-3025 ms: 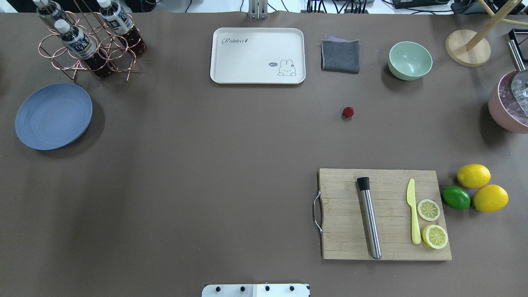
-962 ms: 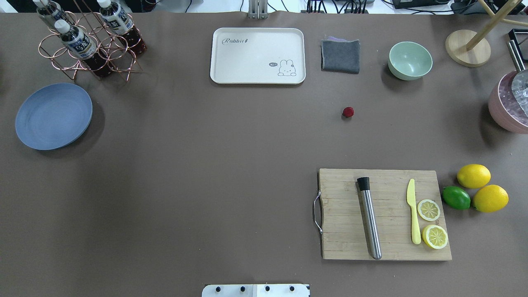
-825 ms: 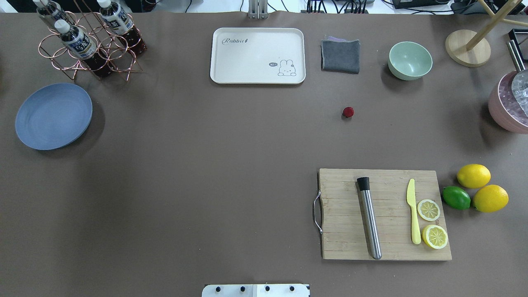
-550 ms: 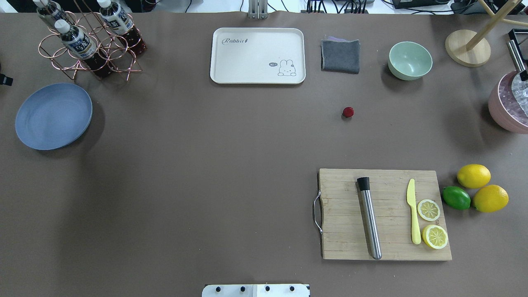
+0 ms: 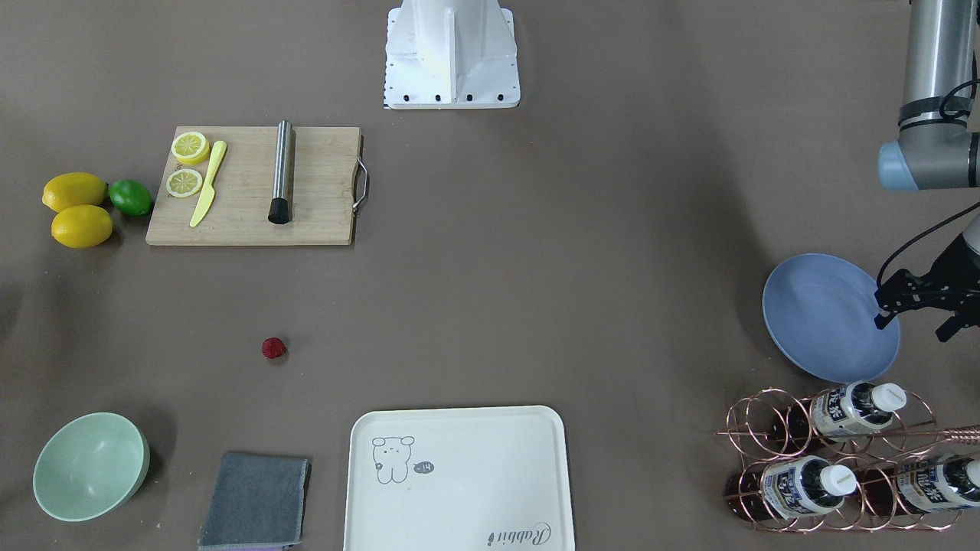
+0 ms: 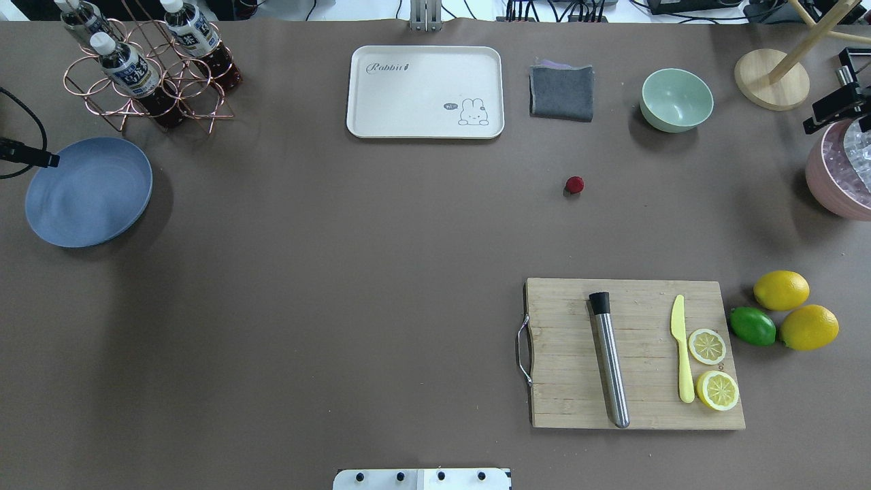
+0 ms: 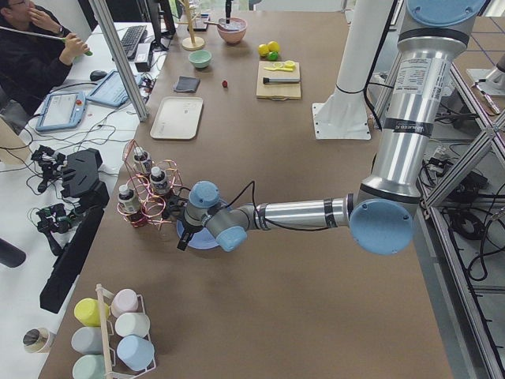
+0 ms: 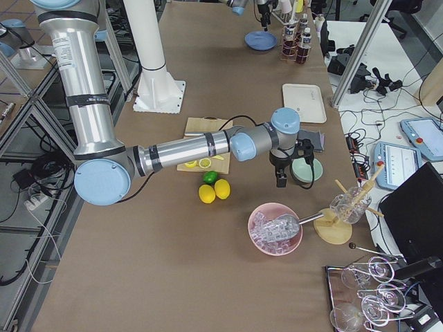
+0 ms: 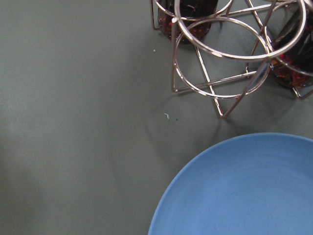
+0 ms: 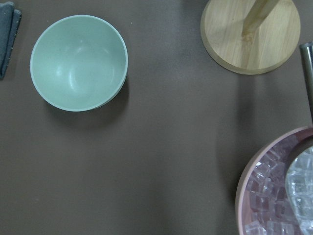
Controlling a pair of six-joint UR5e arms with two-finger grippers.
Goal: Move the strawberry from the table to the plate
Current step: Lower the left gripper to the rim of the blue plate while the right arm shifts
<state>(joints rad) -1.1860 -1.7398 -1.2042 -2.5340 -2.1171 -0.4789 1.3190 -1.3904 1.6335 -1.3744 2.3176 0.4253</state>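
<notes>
Long brown table (image 7: pixel 276 308) fills the middle of the room. A white side desk (image 7: pixel 24 189) runs along one long edge, cluttered with a keyboard (image 7: pixel 131 36), a blue-framed tablet (image 7: pixel 60 110) and loose cables. Aluminium frame post (image 7: pixel 120 59) stands between desk and table. Open metal racking (image 7: pixel 473 162) with wiring sits on the opposite side. Light is even, from overhead, and shadows are soft.

Bright, even overhead light; soft shadows.

The near left arm (image 7: pixel 300 213) reaches over the plate (image 7: pixel 199 241) beside the bottle rack (image 7: pixel 148 197), the strawberry (image 7: pixel 225 84) far up the counter (image 7: pixel 268 316).
</notes>
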